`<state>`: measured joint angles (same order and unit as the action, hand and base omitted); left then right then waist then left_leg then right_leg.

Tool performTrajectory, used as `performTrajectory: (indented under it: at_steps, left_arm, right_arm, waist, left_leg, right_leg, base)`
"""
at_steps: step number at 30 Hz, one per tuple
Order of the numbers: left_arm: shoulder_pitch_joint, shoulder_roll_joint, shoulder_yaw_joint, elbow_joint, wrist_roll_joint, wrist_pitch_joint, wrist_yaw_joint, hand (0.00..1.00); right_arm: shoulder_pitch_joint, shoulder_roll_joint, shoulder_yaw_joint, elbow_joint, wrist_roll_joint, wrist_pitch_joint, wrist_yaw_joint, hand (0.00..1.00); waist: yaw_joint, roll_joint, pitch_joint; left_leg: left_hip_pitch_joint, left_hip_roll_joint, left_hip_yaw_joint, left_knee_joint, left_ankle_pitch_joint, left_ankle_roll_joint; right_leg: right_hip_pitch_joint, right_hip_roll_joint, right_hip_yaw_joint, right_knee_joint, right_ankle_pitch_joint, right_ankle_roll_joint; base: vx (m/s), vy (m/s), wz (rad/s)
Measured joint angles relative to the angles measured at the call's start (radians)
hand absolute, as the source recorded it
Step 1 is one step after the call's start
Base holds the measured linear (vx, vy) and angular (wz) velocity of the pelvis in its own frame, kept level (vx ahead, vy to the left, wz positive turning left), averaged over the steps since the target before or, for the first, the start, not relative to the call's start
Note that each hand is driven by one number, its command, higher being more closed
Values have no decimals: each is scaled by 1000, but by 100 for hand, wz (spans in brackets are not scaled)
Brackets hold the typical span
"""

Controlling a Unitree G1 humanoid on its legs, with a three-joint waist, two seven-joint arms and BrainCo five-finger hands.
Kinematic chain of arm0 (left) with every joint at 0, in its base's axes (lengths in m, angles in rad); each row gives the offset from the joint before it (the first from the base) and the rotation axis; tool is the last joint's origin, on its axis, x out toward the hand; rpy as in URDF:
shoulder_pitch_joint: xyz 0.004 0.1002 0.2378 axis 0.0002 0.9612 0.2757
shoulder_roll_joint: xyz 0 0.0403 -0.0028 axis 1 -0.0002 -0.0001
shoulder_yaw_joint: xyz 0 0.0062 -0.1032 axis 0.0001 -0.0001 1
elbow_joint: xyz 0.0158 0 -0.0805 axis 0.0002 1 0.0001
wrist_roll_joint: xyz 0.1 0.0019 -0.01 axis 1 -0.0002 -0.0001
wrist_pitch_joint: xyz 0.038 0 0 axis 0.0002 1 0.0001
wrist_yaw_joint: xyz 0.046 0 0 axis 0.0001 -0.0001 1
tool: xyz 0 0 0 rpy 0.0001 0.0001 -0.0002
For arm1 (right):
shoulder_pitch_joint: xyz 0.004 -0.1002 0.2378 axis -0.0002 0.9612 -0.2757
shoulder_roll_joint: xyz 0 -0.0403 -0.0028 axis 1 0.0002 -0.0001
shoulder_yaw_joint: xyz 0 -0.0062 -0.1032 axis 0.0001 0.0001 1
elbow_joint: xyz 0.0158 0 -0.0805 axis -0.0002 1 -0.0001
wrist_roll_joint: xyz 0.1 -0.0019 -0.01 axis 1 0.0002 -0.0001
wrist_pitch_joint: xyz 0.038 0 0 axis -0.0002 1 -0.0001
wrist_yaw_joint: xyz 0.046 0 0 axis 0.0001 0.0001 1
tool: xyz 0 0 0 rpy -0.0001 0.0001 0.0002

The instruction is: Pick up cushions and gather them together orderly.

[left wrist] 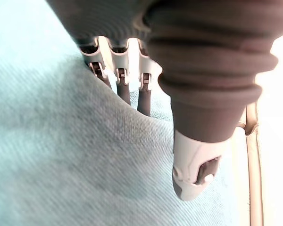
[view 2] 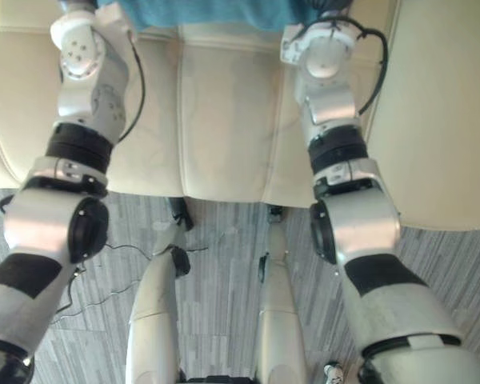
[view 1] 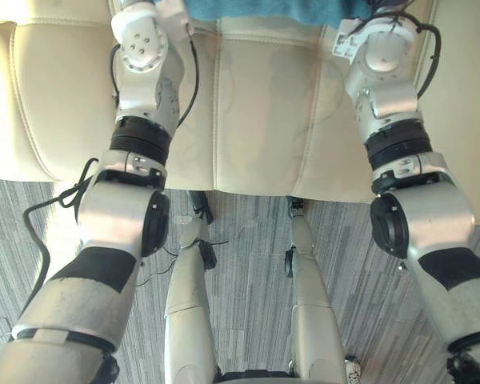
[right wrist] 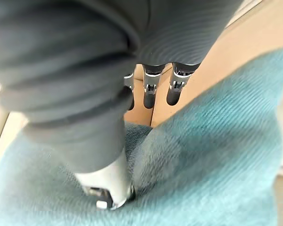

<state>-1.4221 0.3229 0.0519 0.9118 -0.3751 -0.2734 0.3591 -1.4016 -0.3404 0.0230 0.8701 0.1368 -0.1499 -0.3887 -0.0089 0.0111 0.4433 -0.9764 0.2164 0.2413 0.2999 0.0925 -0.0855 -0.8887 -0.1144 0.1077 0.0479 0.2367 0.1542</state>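
Touching the teal cushion [right wrist: 217, 155], right robot hand [right wrist: 108, 186] had no grip; left robot hand [left wrist: 193, 174], couldn't tell. One-sided lift could've dumped it on the sofa [view 1: 256, 112].

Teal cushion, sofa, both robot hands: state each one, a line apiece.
teal cushion, bunched into a fold at the far side of the sofa seat; lifted or resting, cannot tell.
right robot hand, open, thumb against the cushion's fold.
left robot hand, pressed into the cushion; grip hidden.
sofa, seat pads flat.
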Motion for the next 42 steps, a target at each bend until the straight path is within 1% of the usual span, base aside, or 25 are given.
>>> performTrajectory:
  at_steps: [2,5,7,8,10,11,13,14,16,17,18,19,21,22,24,26,27,28,29,31,32,34,35,37,42]
  left_arm:
    - [42,37,28,-23,-1,-1,-17,0]
    - [108,62,72,-54,-2,0,-21,0]
    - [215,96,119,-115,-25,-3,-42,0]
    - [232,101,123,-129,-29,-4,-44,0]
    - [382,116,157,-250,-42,-16,-59,0]
    - [400,118,158,-261,-42,-19,-59,0]
    - [583,114,159,-371,-41,-45,-62,0]
    - [664,103,159,-409,-41,-51,-65,0]
    - [876,18,156,-474,-41,-59,-84,0]
    - [923,-6,154,-487,-40,-59,-90,0]
    - [1003,-50,147,-511,-40,-59,-100,0]
    - [1122,-111,110,-528,-33,-57,-121,0]
    - [1214,-146,73,-527,-15,-49,-144,0]
    - [1293,-171,35,-525,12,-34,-171,0]
    - [1358,-198,7,-501,37,-28,-196,0]
    - [1424,-237,-7,-406,73,-21,-232,0]
    - [1433,-244,-7,-373,80,-16,-240,0]
    - [1448,-258,-2,-294,94,-2,-255,0]
    - [1453,-263,1,-269,102,2,-257,0]
    - [1477,-271,7,-111,165,33,-272,0]
    - [1483,-271,7,-89,178,40,-276,0]
    - [1514,-271,7,-1,226,57,-282,0]
    - [1519,-270,7,10,231,60,-283,0]
    - [1531,-258,10,44,268,71,-284,0]
    - [1534,-232,6,86,316,84,-286,0]
  right_arm:
    - [49,-34,-5,-54,26,-5,22,0]
    - [112,-80,-11,-129,42,-11,40,0]
    - [216,-140,-28,-240,105,-45,73,0]
    - [238,-148,-37,-262,108,-48,77,0]
    - [410,-180,-120,-425,141,-80,97,0]
    - [430,-181,-128,-442,142,-83,99,0]
    - [646,-177,-191,-604,141,-110,114,0]
    - [744,-164,-211,-664,140,-120,122,0]
    - [984,-63,-258,-763,140,-140,143,0]
    - [1031,-37,-260,-776,140,-140,147,0]
    - [1110,7,-256,-789,140,-143,156,0]
    - [1222,78,-253,-793,139,-143,179,0]
    - [1311,140,-246,-794,137,-142,199,0]
    - [1382,184,-229,-793,135,-142,225,0]
    - [1450,205,-200,-769,120,-142,245,0]
    - [1538,249,-166,-678,83,-137,281,0]
    - [1553,262,-166,-646,65,-134,290,0]
    - [1577,277,-162,-565,52,-123,305,0]
    - [1581,280,-161,-537,46,-117,309,0]
    - [1590,301,-164,-348,-11,-87,314,0]
    - [1590,302,-165,-315,-17,-82,315,0]
    - [1590,302,-176,-166,-18,-62,326,0]
    - [1590,302,-179,-144,-18,-61,327,0]
    - [1590,302,-199,-41,-11,-43,332,0]
    - [1587,301,-213,30,-8,-28,348,0]
  waist:
    - [1,0,0]
    - [7,0,0]
    - [13,0,0]
    - [13,0,0]
    - [15,-1,0]
    - [16,-1,0]
    - [19,-7,-3]
    - [19,-9,-4]
    - [27,-17,-8]
    - [26,-20,-11]
    - [24,-26,-17]
    - [26,-35,-33]
    - [31,-51,-52]
    - [35,-61,-76]
    - [36,-62,-116]
    - [39,-62,-183]
    - [39,-63,-202]
    - [40,-60,-242]
    - [40,-60,-254]
    - [36,-55,-320]
    - [34,-54,-329]
    - [26,-50,-368]
    - [24,-50,-375]
    - [15,-46,-389]
    - [8,-52,-391]
  left_leg:
    - [2,2,0,-10,17,-2]
    - [19,6,1,-20,21,-4]
    - [48,10,1,-23,21,-5]
    - [53,10,-2,-23,21,-5]
    - [90,12,-19,-22,17,-8]
    - [95,12,-21,-22,16,-8]
    - [146,13,-37,-22,-4,-14]
    - [170,13,-46,-21,-8,-19]
    - [250,9,-63,-25,-25,-26]
    - [268,5,-67,-29,-26,-28]
    - [304,-1,-73,-38,-28,-32]
    - [351,-6,-89,-38,-41,-40]
    - [396,-9,-94,-36,-47,-45]
    - [447,-13,-97,-37,-62,-50]
    - [486,-15,-104,-37,-74,-53]
    - [576,-20,-112,-47,-97,-59]
    - [596,-23,-113,-55,-100,-59]
    - [637,-27,-114,-76,-103,-58]
    - [650,-28,-113,-83,-103,-59]
    - [737,-37,-106,-147,-98,-64]
    - [753,-38,-104,-160,-92,-70]
    - [825,-46,-100,-228,-74,-73]
    - [832,-47,-101,-237,-71,-73]
    - [890,-57,-105,-290,-58,-73]
    - [947,-73,-95,-319,-57,-71]
  right_leg:
    - [-4,4,-9,8,-1,-2]
    - [-2,7,-21,25,-1,-2]
    - [19,9,-38,44,-12,-5]
    - [22,9,-41,48,-15,-4]
    - [60,10,-62,78,-54,-18]
    - [64,10,-65,82,-58,-18]
    - [108,9,-86,128,-107,-29]
    - [128,8,-96,147,-127,-31]
    - [196,2,-121,201,-185,-41]
    - [209,-2,-127,216,-198,-43]
    - [236,-9,-136,240,-221,-45]
    - [282,-16,-156,270,-260,-52]
    - [321,-21,-163,296,-289,-53]
    - [369,-26,-171,313,-318,-53]
    - [414,-29,-183,315,-335,-53]
    - [510,-38,-202,310,-367,-52]
    - [528,-40,-205,306,-374,-51]
    - [568,-44,-211,293,-382,-49]
    - [580,-44,-213,287,-383,-48]
    - [657,-44,-217,240,-384,-47]
    - [670,-44,-217,232,-384,-46]
    - [726,-44,-224,185,-378,-41]
    - [734,-44,-227,178,-377,-41]
    - [790,-43,-235,133,-364,-35]
    - [841,-49,-213,102,-355,-27]
  base:
    - [-35,-30,3]
    - [-34,-44,-3]
    - [-25,-45,0]
    - [-21,-46,13]
    - [-16,-53,17]
    - [-4,-49,17]
    - [18,-47,21]
    - [42,-52,27]
    - [66,-50,32]
    - [89,-50,33]
    - [108,-56,41]
    - [138,-69,44]
    - [118,-61,28]
    - [119,-55,20]
    - [121,-46,20]
    - [128,-21,20]
    - [122,-13,18]
    - [93,-13,12]
    - [118,-6,8]
    - [117,10,1]
    - [113,9,-1]
    - [106,7,4]
    - [95,9,11]
    - [89,9,6]
    - [70,26,-7]
